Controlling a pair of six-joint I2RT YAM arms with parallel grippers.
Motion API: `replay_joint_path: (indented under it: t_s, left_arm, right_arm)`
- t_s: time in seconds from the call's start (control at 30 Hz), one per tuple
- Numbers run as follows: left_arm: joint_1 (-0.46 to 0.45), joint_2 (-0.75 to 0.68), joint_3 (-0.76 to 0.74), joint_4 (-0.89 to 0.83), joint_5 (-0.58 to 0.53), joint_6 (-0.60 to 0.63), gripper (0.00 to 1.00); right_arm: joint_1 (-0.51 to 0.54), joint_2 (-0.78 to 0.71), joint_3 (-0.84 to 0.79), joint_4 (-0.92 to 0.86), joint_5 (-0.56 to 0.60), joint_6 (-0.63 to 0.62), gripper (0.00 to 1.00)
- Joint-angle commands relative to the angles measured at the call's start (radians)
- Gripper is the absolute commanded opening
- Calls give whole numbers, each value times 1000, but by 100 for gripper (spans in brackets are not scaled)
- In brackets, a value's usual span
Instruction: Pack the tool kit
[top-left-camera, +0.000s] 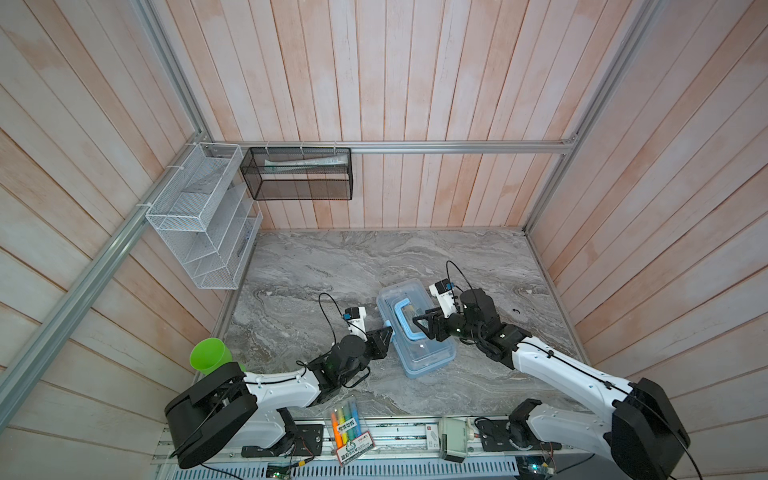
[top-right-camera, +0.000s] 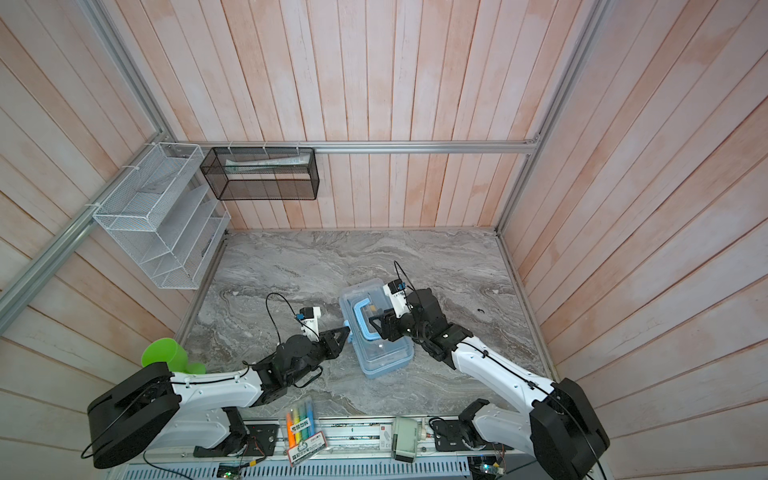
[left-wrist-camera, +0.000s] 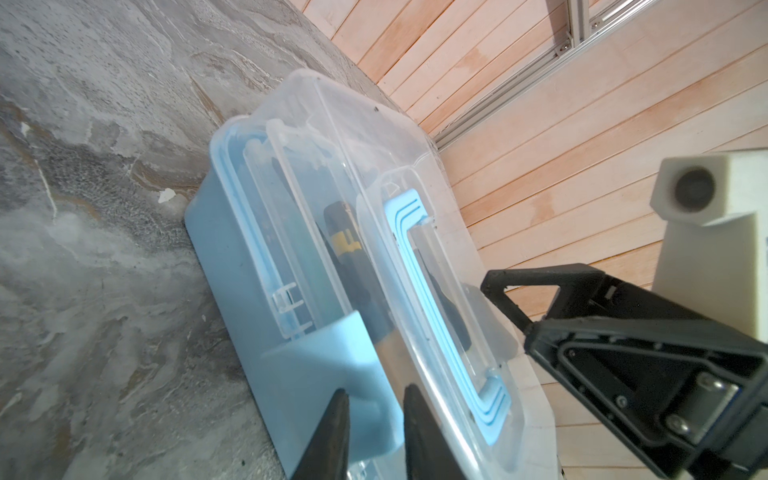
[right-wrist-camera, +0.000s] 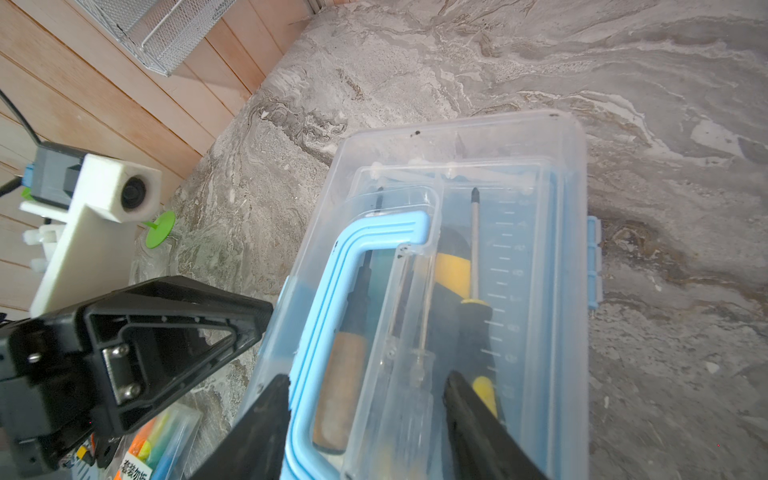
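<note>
Tool kit (top-left-camera: 432, 366), a light-blue plastic case under a shut clear lid, lies on the grey marbled worktop (top-left-camera: 332, 266) between the two arms. In both top views its long axis runs from far-left to near-right. Through the lid a yellow-and-black screwdriver (right-wrist-camera: 473, 316) lies along that axis, and the flat blue loop handle (right-wrist-camera: 374, 228) is folded down on top. The light-blue plastic latch (left-wrist-camera: 328, 365) sits midway along the long side facing the left arm, directly ahead of the left tool (left-wrist-camera: 377, 399). That tool's narrowly parted fingers stand either side of the latch's edge, though a firm pinch cannot be confirmed. The right tool (right-wrist-camera: 368, 376) hangs over the lid from the opposite side, jaws wide, holding nothing. Fastening probably needs a push across the short axis, and the left arm is nearer.
</note>
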Motion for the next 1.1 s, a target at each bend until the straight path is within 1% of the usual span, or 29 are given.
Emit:
replay_joint_path:
  t_s: [0.0,0.17,0.33,0.53,0.73,1.0,1.07]
  left_arm:
    - [-3,26,28,-40,19,16,25]
    - [-19,58,74,-135,1,24,23]
    - [-19,81,85,-165,0,16,24]
    - [-19,86,132,-259,-3,32,24]
    - [-19,89,127,-249,-6,30,24]
    - [-19,100,145,-203,18,43,24]
    - [-19,93,157,-244,8,42,24]
  right_arm:
    - [-3,24,-45,-113,4,20,61]
    - [-3,22,-48,-116,5,23,61]
    - [-2,23,-48,-112,5,22,61]
    - [-2,27,-49,-109,6,22,61]
    - [-3,33,-50,-104,1,25,61]
    - [-2,30,-49,-105,2,25,61]
    - [-1,29,-47,-106,3,25,61]
